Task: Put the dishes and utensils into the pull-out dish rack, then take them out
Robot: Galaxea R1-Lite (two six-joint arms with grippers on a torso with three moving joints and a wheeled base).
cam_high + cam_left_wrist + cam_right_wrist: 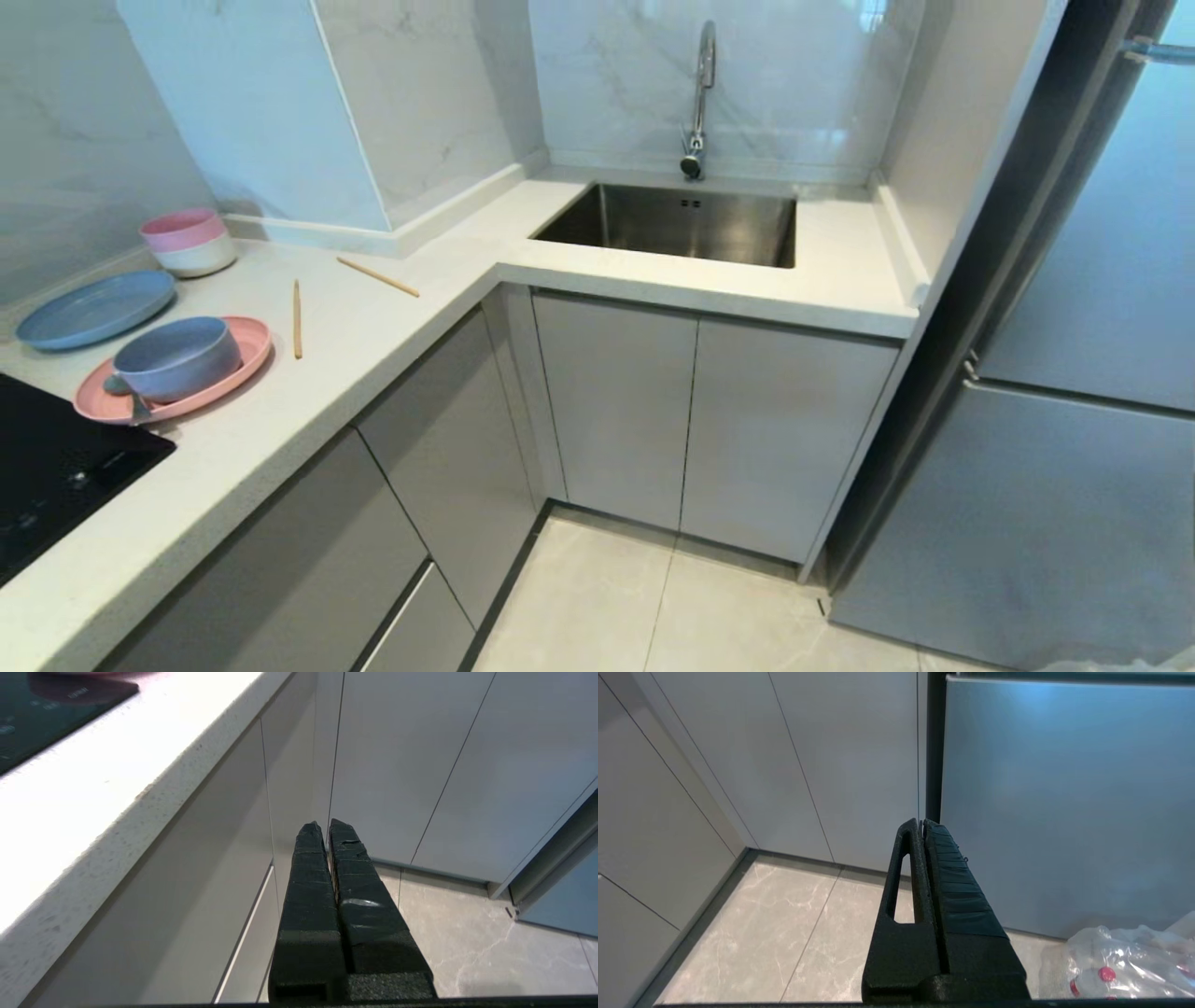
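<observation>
Resting on pink plate (245, 347): bowl (177, 357), likely light, rigid, slick; best lifted by rim; left gripper (325, 828), right gripper (922, 823) pressed together, empty

Your left gripper (325, 828) hangs low beside the kitchen cabinets, empty.

You can see its two black fingers (308, 891) pressed together with nothing between them, pointing toward the corner where the grey cabinet fronts (402, 765) meet. The white speckled countertop (117, 779) runs alongside, above the drawer fronts (196, 896), with the edge of the black cooktop (51, 709) on it. Pale marbled floor tile (467, 942) lies beneath the cabinets.
</observation>
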